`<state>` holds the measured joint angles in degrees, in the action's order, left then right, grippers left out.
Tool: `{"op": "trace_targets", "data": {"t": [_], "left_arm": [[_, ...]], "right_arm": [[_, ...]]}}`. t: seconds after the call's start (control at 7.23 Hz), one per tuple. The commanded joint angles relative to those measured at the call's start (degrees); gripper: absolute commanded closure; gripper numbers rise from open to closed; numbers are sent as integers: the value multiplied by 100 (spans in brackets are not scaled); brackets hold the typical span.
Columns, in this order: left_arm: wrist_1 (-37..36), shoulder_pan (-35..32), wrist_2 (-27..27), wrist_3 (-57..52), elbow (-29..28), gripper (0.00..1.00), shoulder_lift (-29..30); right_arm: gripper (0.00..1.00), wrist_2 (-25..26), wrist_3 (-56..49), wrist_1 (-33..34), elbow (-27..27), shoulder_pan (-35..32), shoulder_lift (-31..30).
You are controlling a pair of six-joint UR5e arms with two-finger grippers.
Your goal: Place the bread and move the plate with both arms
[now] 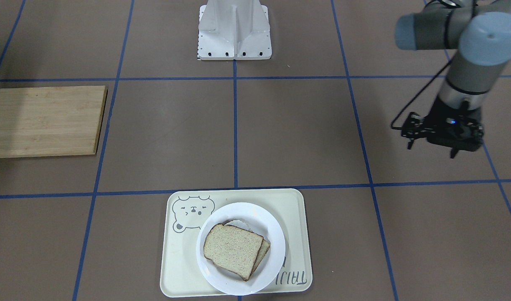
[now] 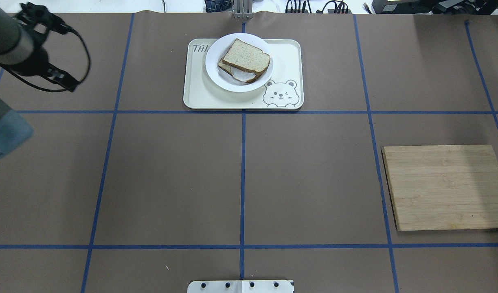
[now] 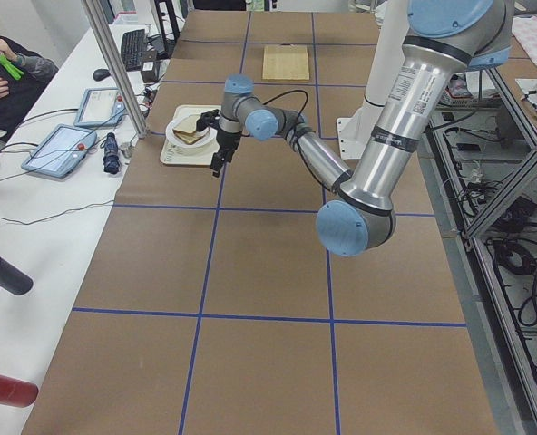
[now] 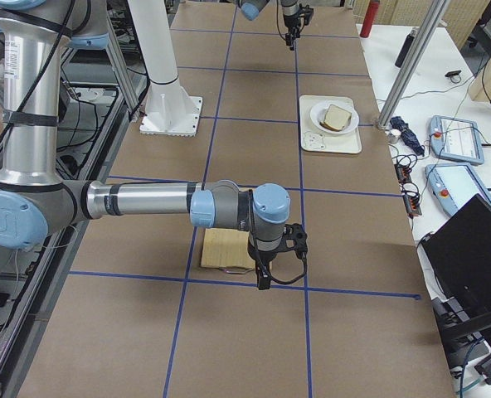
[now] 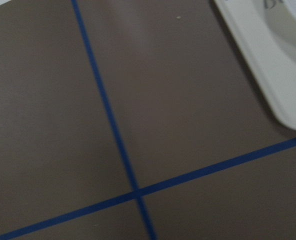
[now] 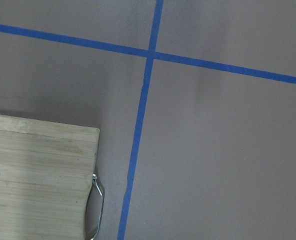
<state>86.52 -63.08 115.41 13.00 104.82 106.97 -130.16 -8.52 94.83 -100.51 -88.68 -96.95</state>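
Bread lies atop the egg slice on the plate, itself on the tray; both steps look done. Left tool hangs released, well apart; the right tool hangs open and empty by the cutting board.

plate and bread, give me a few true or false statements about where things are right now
1. The plate sits on the tray. True.
2. The bread lies straight on the tray. False: it lies on the plate, atop a second slice.
3. The left gripper holds the plate's rim. False: it hangs over the table, apart from the tray, holding nothing.
4. A bear drawing shows on the tray beside the plate. True.
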Motion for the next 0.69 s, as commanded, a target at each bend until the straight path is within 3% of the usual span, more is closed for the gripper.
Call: {"op": "trace_targets", "data": {"t": [0.0,0.28,0.55], "left_arm": [[-223,-1333,832,-1680,-241,1,-752],[-215,-2169,1420,-2423,-540,1,-1324],[-110,-2759,1800,-2504,-489,1,-2219]], "right_arm": [[0,0,0,0,5,0,10],[0,8,0,0,22,0,1],[0,9,0,0,49,0,1]]}}
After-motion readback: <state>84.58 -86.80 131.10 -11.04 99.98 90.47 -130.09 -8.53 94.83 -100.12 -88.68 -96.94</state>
